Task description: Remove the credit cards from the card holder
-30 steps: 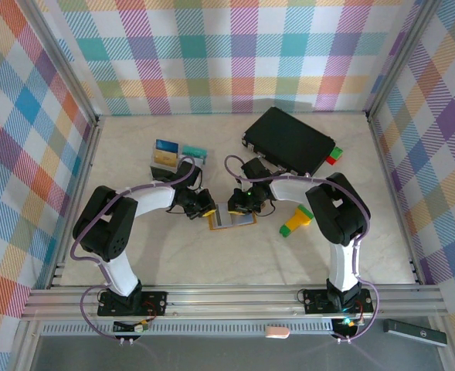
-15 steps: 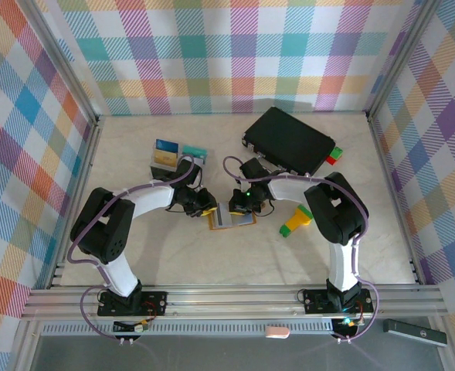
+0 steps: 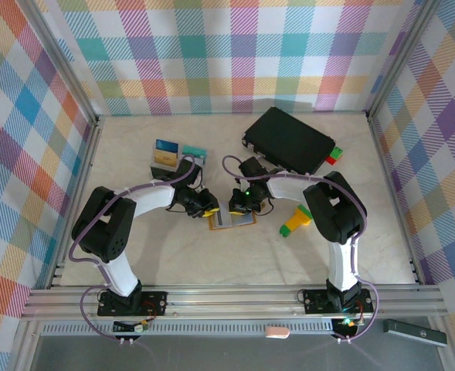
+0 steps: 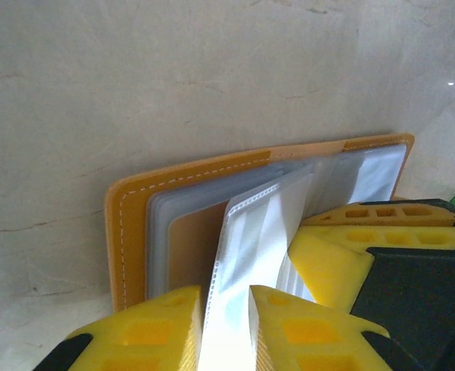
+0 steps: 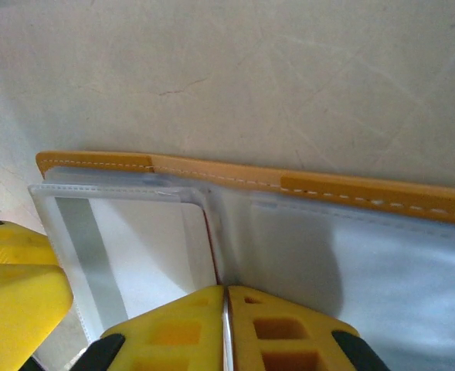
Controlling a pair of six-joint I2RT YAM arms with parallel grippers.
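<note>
At the middle of the table (image 3: 212,263), the card holder (image 3: 232,219) is laid open, its orange cover flat and its clear leaves turned up. It is flanked closely by the left gripper (image 3: 204,205) and the right gripper (image 3: 240,202). One clear sleeve (image 4: 250,232) stands between the left gripper's part-open jaws, probably so that a pocket is lifted and spread. The right gripper's jaws are pressed together at the sleeves' fold, likely to steady the holder; whether a leaf is caught cannot be told. Some credit cards (image 3: 168,157) are seen lying well apart, at the rear left.
</note>
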